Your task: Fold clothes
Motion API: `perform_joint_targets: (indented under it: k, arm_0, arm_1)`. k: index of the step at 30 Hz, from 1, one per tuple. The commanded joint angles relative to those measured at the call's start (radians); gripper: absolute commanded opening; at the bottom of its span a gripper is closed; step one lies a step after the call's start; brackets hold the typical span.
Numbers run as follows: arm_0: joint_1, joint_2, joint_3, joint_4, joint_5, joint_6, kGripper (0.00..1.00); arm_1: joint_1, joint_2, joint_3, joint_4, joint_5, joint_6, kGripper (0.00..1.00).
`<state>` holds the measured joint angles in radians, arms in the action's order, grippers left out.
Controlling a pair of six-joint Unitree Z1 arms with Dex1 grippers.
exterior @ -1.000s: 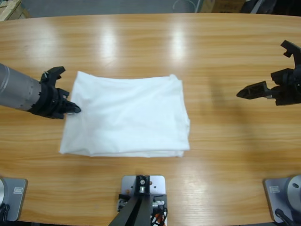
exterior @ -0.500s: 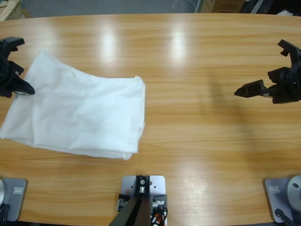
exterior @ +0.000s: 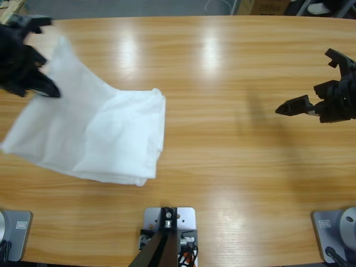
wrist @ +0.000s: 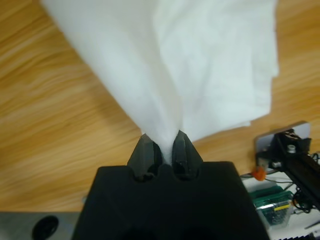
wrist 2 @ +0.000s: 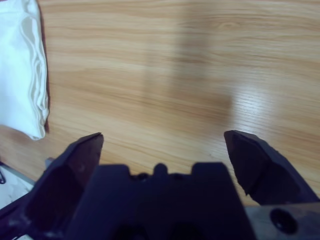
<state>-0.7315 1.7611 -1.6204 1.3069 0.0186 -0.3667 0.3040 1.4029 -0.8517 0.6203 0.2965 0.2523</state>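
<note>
White cloth: folded T-shirt (exterior: 94,136), plain, wrinkled, no print or collar showing; lies on left part of table, left edge lifted off the wood, lower and right parts resting flat.
Layers: stacked folded edges visible along right side in high view; same edges seen as a rounded bundle (wrist 2: 22,65) at left edge of right wrist view.
Lifted edge: drawn up into a taut ridge toward upper left; fabric fans out from the pinch point (wrist: 165,75) in left wrist view.
Left gripper (exterior: 41,83): at far upper left of high view, jaws clamped on the middle of the shirt's left edge; in left wrist view (wrist: 162,150) both black tips pressed together with cloth between them.
Right gripper (exterior: 297,105): at right side, well apart from the shirt, above bare wood; jaws spread wide, nothing between them (wrist 2: 165,145).
Table (exterior: 222,167): long, light wood grain, glossy light reflections near the far edge.
Background: grey rig plate and cabling at lower right of left wrist view.
</note>
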Motion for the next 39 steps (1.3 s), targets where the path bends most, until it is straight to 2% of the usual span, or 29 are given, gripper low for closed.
perform_joint_targets:
  k: [1,13,25,29,33,34,35,37,38,39]
  arm_0:
    - [-0.08,0.188,-0.149,0.033,-0.055,-0.003,0.0]
    - [-0.174,0.362,-0.326,0.077,-0.096,-0.004,0.0]
    - [-0.29,0.637,-0.695,0.13,-0.175,0.026,0.0]
    - [-0.335,0.744,-0.822,0.131,-0.247,0.028,0.0]
    - [-0.359,0.823,-0.911,0.133,-0.278,0.026,0.012]
    - [-0.36,0.833,-0.932,0.133,-0.278,0.024,0.386]
    - [-0.361,0.838,-0.953,0.133,-0.275,0.021,0.637]
    - [-0.361,0.847,-1.026,0.133,-0.257,0.018,0.741]
    - [-0.362,0.854,-1.084,0.132,-0.258,0.026,0.892]
    - [-0.366,0.861,-1.14,0.132,-0.258,0.041,0.984]
  arm_1:
    - [0.009,0.049,0.033,-0.018,0.016,0.012,0.991]
    - [0.009,0.053,0.04,-0.032,0.038,0.008,0.982]
    - [0.009,0.061,0.046,-0.042,0.041,0.008,0.982]
    - [0.009,0.06,0.047,-0.042,0.042,0.007,0.982]
    - [0.012,0.057,0.048,-0.044,0.044,0.005,0.982]
    - [0.012,0.057,0.048,-0.044,0.044,0.005,0.982]
    - [0.012,0.057,0.048,-0.044,0.045,0.005,0.982]
    - [0.015,0.057,0.048,-0.044,0.046,0.004,0.982]
    - [0.018,0.057,0.048,-0.044,0.046,0.004,0.982]
    - [0.021,0.056,0.048,-0.044,0.045,0.004,0.982]
